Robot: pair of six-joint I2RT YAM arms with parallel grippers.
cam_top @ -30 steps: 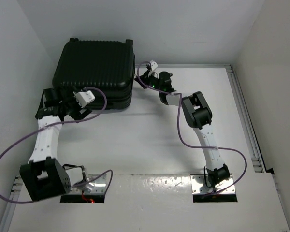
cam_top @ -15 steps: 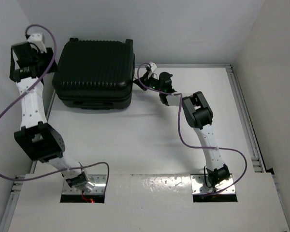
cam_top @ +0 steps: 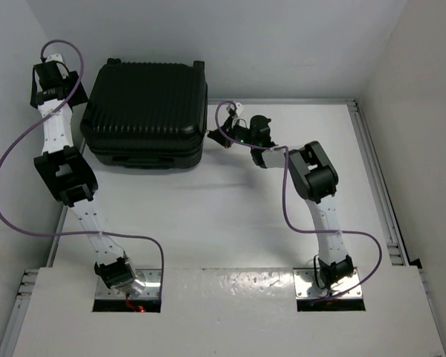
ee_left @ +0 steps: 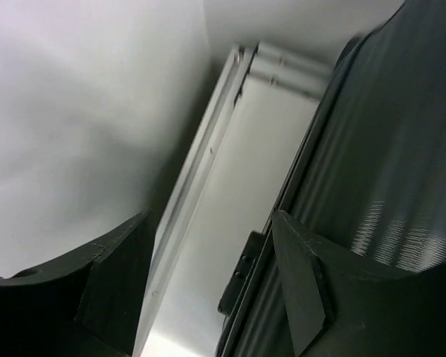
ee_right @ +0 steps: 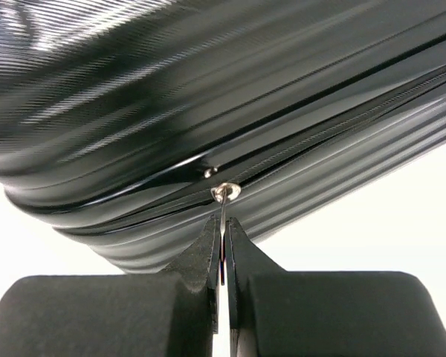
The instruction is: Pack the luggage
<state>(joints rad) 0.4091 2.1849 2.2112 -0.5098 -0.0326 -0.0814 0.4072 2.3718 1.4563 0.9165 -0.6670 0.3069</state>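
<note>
1. Jaws on the right arm (cam_top: 312,175) are pinched tight, and the wrist view shows why: both black fingers (ee_right: 197,260) clamp a thin silver zipper pull (ee_right: 223,216) with no gap left between them.
2. That zipper pull hangs from the zip line of the large black ribbed hard-shell suitcase (ee_right: 208,89), whose two shell halves sit closed along the seam.
3. From above, the suitcase (cam_top: 145,104) lies flat on the far left of the white worktop (cam_top: 245,223), its back close to the rear wall, with two small black wheels (cam_top: 113,61) poking out on that far side.
4. Right arm's jaws meet the case at its right side, near the front corner, low down at seam level.
5. Over on the other flank, the left arm (cam_top: 59,167) reaches up along the left wall, its wrist beside the suitcase's far left corner.
6. Left jaws stand apart, and the two dark fingers (ee_left: 111,275) hold nothing between them.
7. Between those fingers you see a strip of worktop and a pale metal rail (ee_left: 201,171) running along the grey wall (ee_left: 74,111).
8. Ribbed shell (ee_left: 386,163) fills the right of that view, and the left jaws are close beside it; whether they touch it I cannot tell.
9. Purple cables (cam_top: 0,186) loop off both arms.
</note>
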